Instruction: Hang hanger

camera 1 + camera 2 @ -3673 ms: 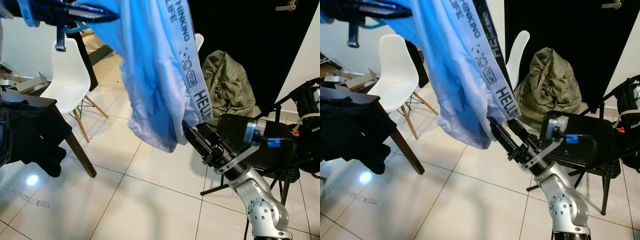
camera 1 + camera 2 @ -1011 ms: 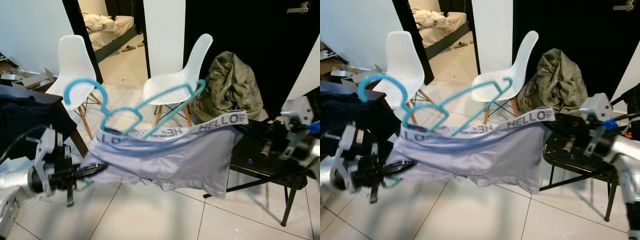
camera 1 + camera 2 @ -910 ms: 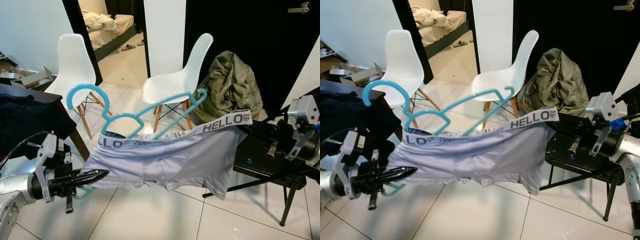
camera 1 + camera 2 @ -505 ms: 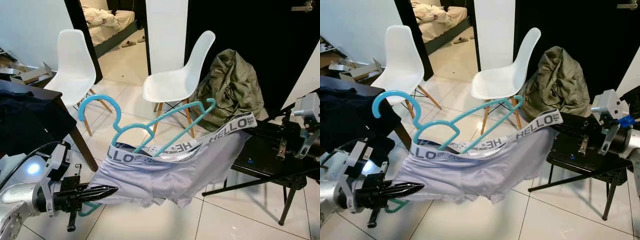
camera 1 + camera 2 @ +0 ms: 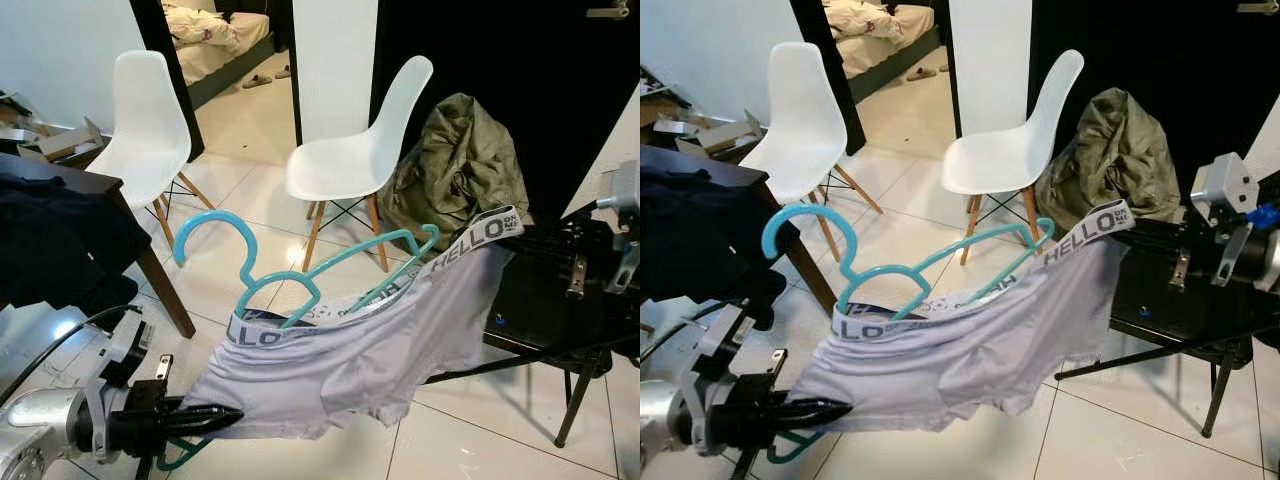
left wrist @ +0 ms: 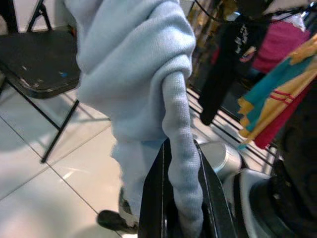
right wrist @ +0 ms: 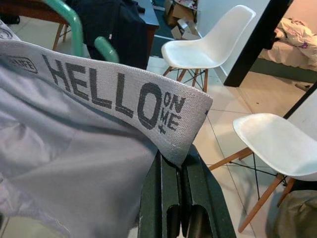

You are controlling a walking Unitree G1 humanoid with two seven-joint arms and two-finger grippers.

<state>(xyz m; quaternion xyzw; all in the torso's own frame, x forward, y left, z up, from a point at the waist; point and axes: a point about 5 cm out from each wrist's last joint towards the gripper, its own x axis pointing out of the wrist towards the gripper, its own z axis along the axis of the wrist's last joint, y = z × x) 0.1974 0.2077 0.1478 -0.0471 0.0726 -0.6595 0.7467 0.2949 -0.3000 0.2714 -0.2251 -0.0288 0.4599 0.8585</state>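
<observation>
"HELLO ON ME" reads on the waistband of grey underwear stretched above white floor tiles, a teal hanger only partly inside. The left gripper clamps its hem and the right gripper its waistband, before two white chairs.

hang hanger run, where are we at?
So far: the teal hanger sits only partly inside the waistband of the pale boxer shorts.

In hand: the left gripper pinches a leg hem low down, and the right gripper clamps the HELLO waistband, with the shorts stretched between them.

Left: the hook is free in the air, on no rail. The actual hanging is not yet done.
</observation>
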